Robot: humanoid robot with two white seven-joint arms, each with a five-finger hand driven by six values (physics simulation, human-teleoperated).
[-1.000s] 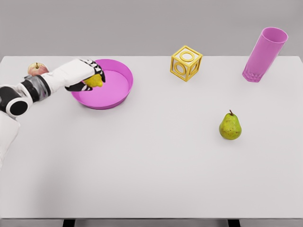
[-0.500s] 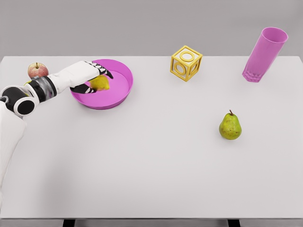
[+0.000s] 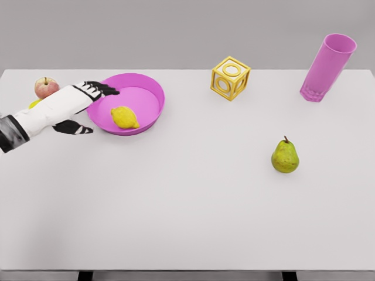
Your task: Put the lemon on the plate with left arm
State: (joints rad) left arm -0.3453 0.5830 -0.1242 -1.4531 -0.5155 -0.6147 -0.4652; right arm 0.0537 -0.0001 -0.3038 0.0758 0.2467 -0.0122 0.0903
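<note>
1. One view is all you have, the head view, looking down on a white table.
2. You see the lemon lying inside the magenta plate in the upper left of the frame, toward the plate's lower left part, with nothing gripping it.
3. Your left hand reaches in from the left edge and sits just left of the plate; its dark fingers are spread, the upper ones over the plate's left rim, the thumb lower down over the table. It holds nothing and is apart from the lemon.
4. You find a red apple just above the forearm, near the table's far left edge.
5. You see a yellow open-frame cube at upper centre, a tall pink cup at upper right, and a green pear standing right of centre.
</note>
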